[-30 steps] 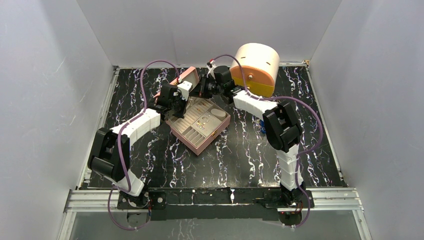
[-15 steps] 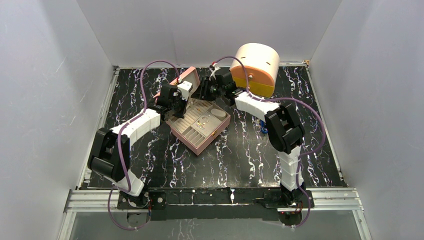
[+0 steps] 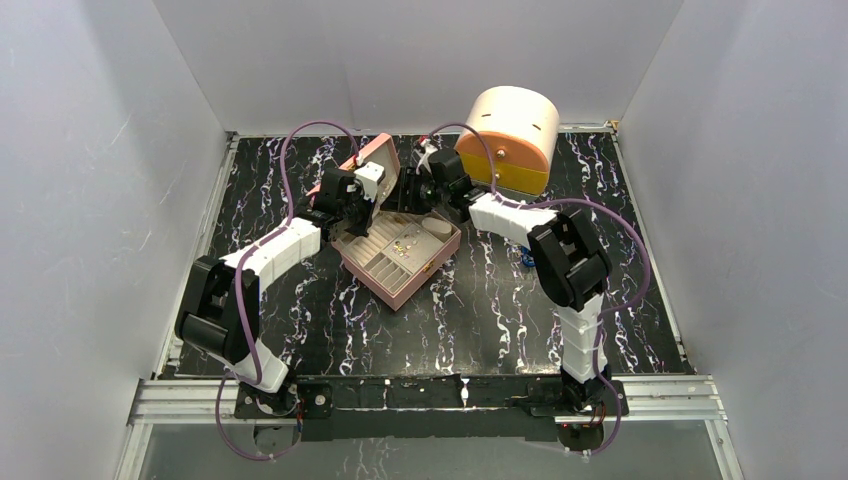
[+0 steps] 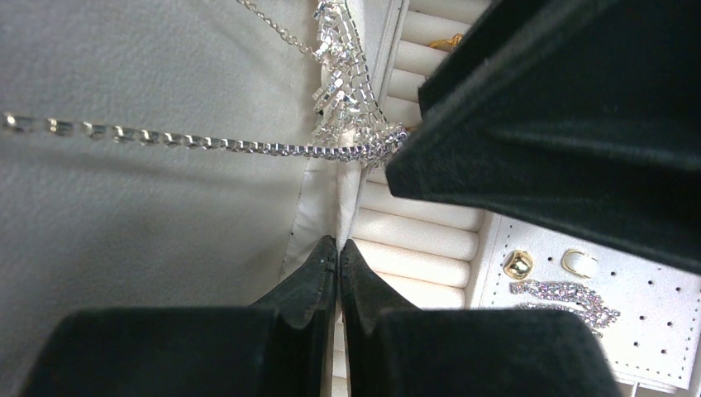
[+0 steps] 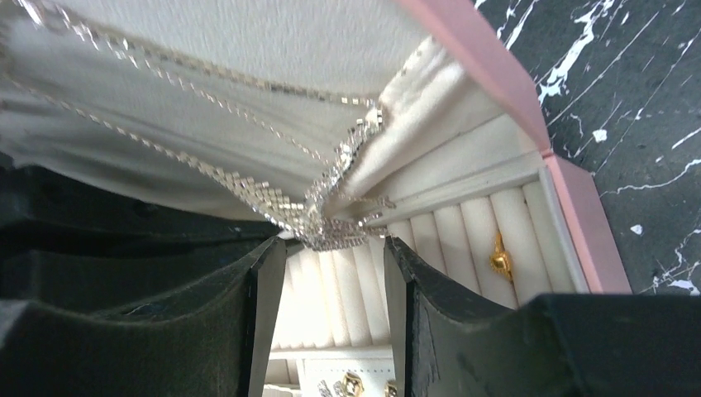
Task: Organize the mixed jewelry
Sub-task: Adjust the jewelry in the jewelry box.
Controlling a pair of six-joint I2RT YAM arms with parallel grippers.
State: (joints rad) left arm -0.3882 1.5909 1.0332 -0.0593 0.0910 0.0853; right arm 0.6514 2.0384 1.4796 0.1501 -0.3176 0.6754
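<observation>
Right gripper (image 5: 332, 248), jaws newly parted, reaches for the chain (image 5: 273, 203) at the lid pocket (image 5: 413, 99), left gripper (image 4: 337, 246) pinched shut; next, apparently, closing on the chain.

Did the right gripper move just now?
Yes. The right gripper slid a little toward the table's near edge, away from the round cream-and-orange container.

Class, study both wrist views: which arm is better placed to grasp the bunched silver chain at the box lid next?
Likely the right. The right gripper is open, with the bunched silver chain just ahead of it. The left gripper is shut, its tips clear of the chain.
</observation>
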